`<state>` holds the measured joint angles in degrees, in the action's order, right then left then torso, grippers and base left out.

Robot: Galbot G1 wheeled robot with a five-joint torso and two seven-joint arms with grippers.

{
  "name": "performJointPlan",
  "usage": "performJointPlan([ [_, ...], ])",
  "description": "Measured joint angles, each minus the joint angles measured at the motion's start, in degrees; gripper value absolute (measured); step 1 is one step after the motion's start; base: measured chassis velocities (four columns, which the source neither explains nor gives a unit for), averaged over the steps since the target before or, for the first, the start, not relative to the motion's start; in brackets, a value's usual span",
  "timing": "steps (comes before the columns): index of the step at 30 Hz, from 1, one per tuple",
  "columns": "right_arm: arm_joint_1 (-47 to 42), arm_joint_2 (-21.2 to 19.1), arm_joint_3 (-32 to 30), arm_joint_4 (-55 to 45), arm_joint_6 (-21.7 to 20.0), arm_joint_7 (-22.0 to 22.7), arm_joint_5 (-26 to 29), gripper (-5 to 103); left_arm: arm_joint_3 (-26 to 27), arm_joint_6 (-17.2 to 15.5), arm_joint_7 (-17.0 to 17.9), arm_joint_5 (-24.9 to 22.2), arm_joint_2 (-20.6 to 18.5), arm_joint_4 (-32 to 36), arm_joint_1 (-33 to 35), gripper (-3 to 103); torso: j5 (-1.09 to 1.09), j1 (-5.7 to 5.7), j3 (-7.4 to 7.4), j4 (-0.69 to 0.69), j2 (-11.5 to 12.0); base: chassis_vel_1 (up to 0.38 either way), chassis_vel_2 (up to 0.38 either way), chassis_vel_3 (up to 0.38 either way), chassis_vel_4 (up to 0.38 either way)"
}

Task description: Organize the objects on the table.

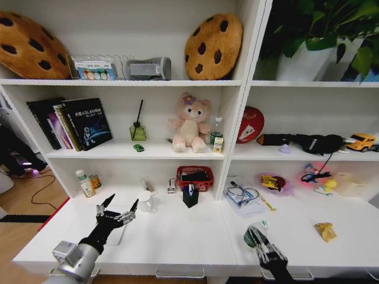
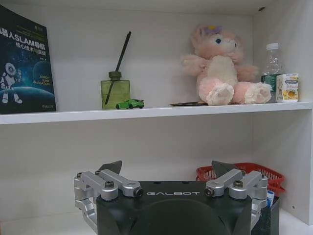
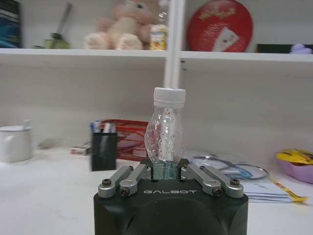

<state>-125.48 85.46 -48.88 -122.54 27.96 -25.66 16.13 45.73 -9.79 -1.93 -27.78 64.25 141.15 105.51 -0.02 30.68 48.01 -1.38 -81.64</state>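
Between the right gripper's (image 3: 165, 169) closed fingers, a clear bottle (image 3: 165, 131) is standing upright.
Left gripper (image 1: 118, 208) is hovering wide open, empty, above the table (image 1: 177, 234).

Left tool (image 1: 120, 208) open above table (image 1: 177, 236); right tool (image 1: 258, 235) gripping bottle (image 1: 253, 234)

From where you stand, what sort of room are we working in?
Probably a home study or a mock-up of one: a white desk under built-in shelves holding books, a plush bear and cookie cushions, with a pen holder.

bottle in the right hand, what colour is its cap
White, on a clear bottle the right hand grips; clearest in the right wrist view.
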Motion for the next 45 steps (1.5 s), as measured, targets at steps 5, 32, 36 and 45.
performJointPlan([
  [5,-3.96,0.70,-0.03,7.60,13.31,-5.68,-4.21,21,0.00,0.00,0.00,0.00,0.00,0.00,0.01,100,0.04,0.00,0.00,0.01,0.00,0.000,0.000,0.000,0.000],
  [32,21.28,-3.23,-1.65,68.45,5.01,-1.31,-10.35,21,0.00,0.00,0.02,0.00,0.00,0.00,0.00,100,0.03,0.00,0.01,0.02,0.01,0.000,0.000,0.000,0.000],
  [36,23.27,-2.74,-0.71,66.39,-9.07,4.23,-8.52,21,0.00,0.00,0.02,0.00,0.00,0.00,0.00,100,0.04,0.00,0.01,0.00,0.01,0.000,0.000,0.000,0.000],
  [45,29.08,-3.69,0.48,62.82,-23.28,5.89,-2.88,21,0.00,0.00,0.02,0.00,0.00,0.00,0.00,100,0.00,0.00,0.01,0.02,0.01,0.000,0.000,0.000,0.000],
])
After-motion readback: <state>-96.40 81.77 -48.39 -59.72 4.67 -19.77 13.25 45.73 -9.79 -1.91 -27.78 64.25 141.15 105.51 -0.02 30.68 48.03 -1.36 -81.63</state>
